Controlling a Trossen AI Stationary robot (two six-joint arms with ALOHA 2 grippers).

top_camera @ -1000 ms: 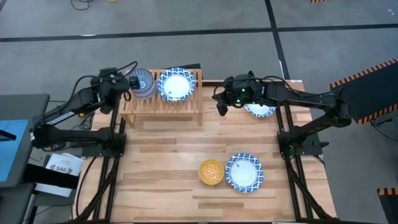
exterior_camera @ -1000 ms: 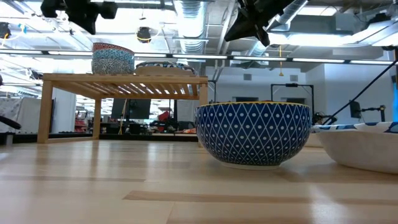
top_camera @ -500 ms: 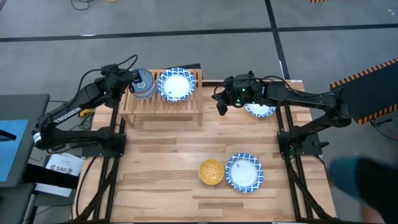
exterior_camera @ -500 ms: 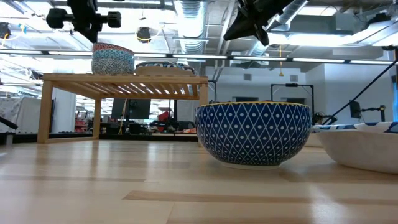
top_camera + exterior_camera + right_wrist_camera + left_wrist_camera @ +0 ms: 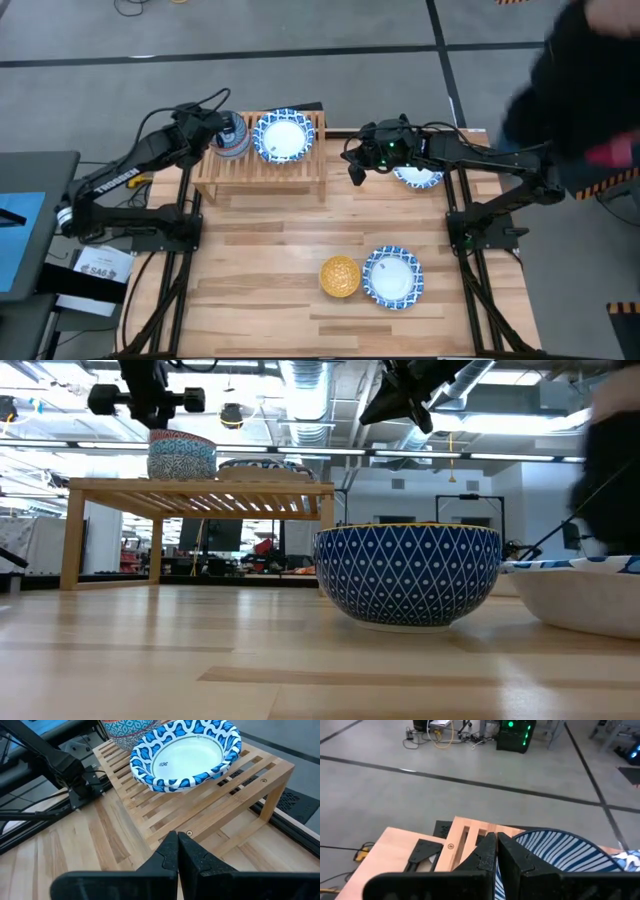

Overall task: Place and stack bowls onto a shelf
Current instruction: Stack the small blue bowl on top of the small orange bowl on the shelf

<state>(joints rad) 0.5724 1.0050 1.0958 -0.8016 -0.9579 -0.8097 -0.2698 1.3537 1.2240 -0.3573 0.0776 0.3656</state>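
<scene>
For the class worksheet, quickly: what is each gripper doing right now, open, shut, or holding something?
Left gripper: shut, empty, above the striped bowl on the shelf.
Right gripper: shut, empty, beside the shelf.

Bright overhead light, blurred passer-by

Two stacks of bowls crowd the shelf; bare tabletop lies open in front.
</scene>
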